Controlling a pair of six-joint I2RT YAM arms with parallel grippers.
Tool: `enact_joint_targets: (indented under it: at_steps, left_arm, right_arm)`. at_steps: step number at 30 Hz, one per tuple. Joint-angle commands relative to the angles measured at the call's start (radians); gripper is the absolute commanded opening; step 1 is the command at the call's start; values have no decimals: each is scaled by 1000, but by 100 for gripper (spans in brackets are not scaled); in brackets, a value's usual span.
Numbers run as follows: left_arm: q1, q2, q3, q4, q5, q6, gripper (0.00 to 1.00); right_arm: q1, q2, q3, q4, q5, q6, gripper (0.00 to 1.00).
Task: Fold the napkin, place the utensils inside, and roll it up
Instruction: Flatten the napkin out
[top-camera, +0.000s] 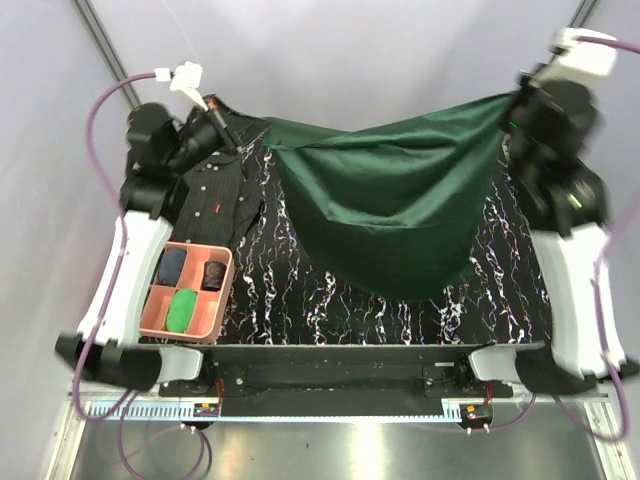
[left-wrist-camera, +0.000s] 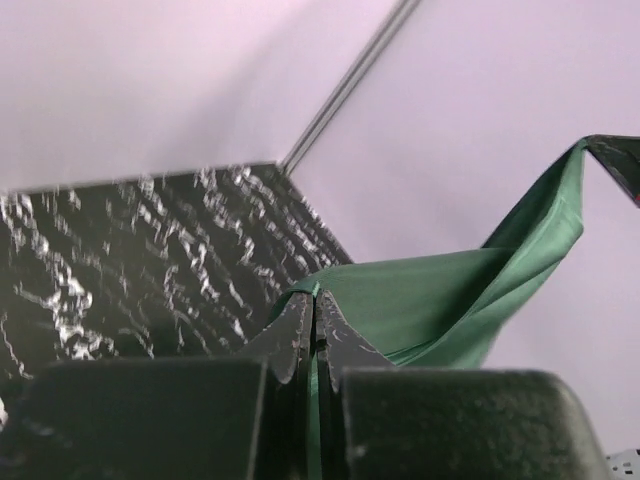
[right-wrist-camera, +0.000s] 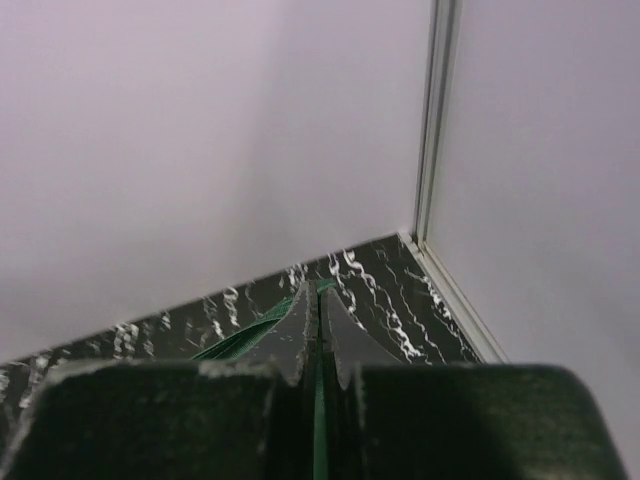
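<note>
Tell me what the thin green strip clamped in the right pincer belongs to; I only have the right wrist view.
Observer: It is one corner of the napkin, which hangs spread out between the two arms over the table.
Operator: What holds the other end?
Observer: The left pincer, shut on the opposite top corner.
Operator: Anything else lying out there?
Observer: A dark pinstriped shirt lies at the far left, under the left arm.
</note>
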Motion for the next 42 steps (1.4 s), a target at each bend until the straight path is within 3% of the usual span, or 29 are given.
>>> enact_joint_targets:
  at_steps: [1,6,10,19,29,32,37,40,42]
  left_arm:
    - [50,145,84,77,104,-56,0]
    - [85,277,177,76,124,-66,0]
    - [96,287,206,79,118,-64,0]
    - [96,111,82,71,87,-44,0]
    - [96,-164,-50,22,73,-53,0]
    - [96,-212,-47,1,81,-79,0]
    - [96,-236,-41,96,121,-161,0]
    - [102,-185,-50,61,90,-118,0]
    - [123,-141,-108,137,116,-147,0]
  right_arm:
    - [-72,174,-11,59,-44,-21,0]
    - [-139,300,96,64,-80,-23,0]
    - [-142,303,129,64,-76,-35,0]
    - [-139,50,-107,162,-160,-32,0]
    - [-139,-154,-163,119,-405,22,0]
    - [-139,-165,-126,87,-428,37,0]
    - [-141,-150,-71,58,-430,86,0]
    - [-139,-75,-64,58,-392,89,0]
    - [-139,-13,-64,53,-361,86,0]
